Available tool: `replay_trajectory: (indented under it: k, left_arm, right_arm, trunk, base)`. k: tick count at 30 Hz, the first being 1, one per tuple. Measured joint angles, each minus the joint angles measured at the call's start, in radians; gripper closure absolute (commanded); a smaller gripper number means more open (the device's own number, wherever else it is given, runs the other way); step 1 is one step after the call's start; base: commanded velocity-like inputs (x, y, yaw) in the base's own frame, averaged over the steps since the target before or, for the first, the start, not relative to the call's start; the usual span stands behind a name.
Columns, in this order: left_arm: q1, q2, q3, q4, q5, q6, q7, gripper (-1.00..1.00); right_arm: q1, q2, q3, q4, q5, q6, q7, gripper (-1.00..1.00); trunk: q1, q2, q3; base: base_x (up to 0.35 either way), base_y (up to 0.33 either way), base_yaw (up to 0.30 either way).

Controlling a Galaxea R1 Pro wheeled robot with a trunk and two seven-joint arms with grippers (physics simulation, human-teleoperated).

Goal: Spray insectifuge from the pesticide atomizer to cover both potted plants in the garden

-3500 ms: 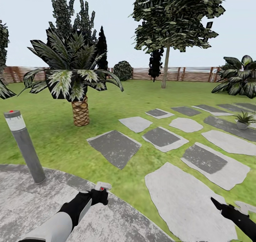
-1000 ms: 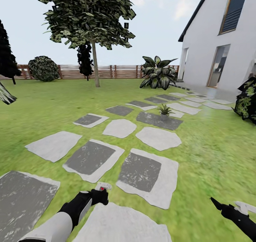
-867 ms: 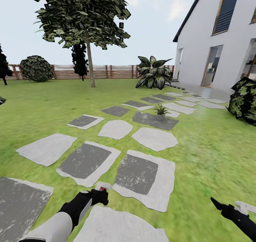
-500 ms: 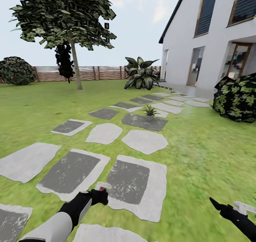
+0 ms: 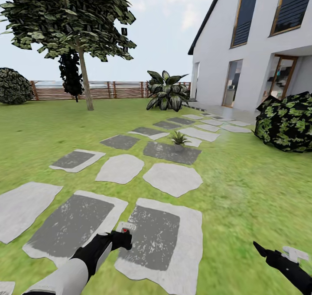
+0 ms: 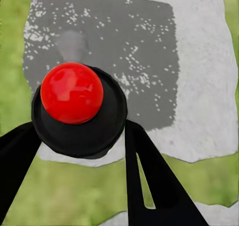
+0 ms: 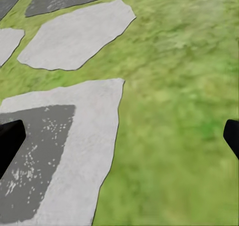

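Pesticide atomizer gripped in left gripper, over stepping slabs; spiky potted plant far ahead on slab edge. Left wrist: fingers clamp red-topped atomizer. Right wrist: right gripper spread wide above lawn.

We see grey slabs on green lawn, a brown fence, and perhaps a whitish atomizer with red spot.

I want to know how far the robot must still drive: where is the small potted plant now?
In the head view the potted plant stands ahead, slightly right of centre, on the stepping slabs, before the big broad-leaved shrub near the house.
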Motion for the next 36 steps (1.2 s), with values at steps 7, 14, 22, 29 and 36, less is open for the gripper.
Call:
replay_trajectory:
  k: [7, 14, 22, 29, 36]
  left_arm:
    - [0.0, 0.0, 0.0, 0.0, 0.0, 0.0, 0.0, 1.0]
    - [0.0, 0.0, 0.0, 0.0, 0.001, 0.0, 0.0, 1.0]
    - [0.0, 0.0, 0.0, 0.0, 0.0, 0.0, 0.0, 1.0]
    - [0.0, 0.0, 0.0, 0.0, 0.0, 0.0, 0.0, 1.0]
    - [0.0, 0.0, 0.0, 0.0, 0.0, 0.0, 0.0, 1.0]
  right_arm:
    - [0.0, -0.001, 0.0, 0.021, -0.003, 0.0, 0.0, -1.0]
    - [0.0, -0.001, 0.0, 0.024, -0.001, 0.0, 0.0, -1.0]
    - [0.0, 0.0, -0.001, 0.024, -0.006, 0.0, 0.0, -1.0]
    - [0.0, -0.002, -0.001, 0.024, -0.007, 0.0, 0.003, -1.0]
    - [0.0, -0.002, -0.001, 0.024, -0.006, 0.0, 0.003, -1.0]
  trunk:
    - [0.0, 0.0, 0.0]
    - [0.0, 0.0, 0.0]
    - [0.0, 0.0, 0.0]
    - [0.0, 0.0, 0.0]
    - [0.0, 0.0, 0.0]
  base:
    - [0.334, 0.0, -0.092]
    - [0.334, 0.0, -0.249]
    - [0.334, 0.0, -0.025]
    - [0.334, 0.0, 0.0]
    - [0.334, 0.0, 0.0]
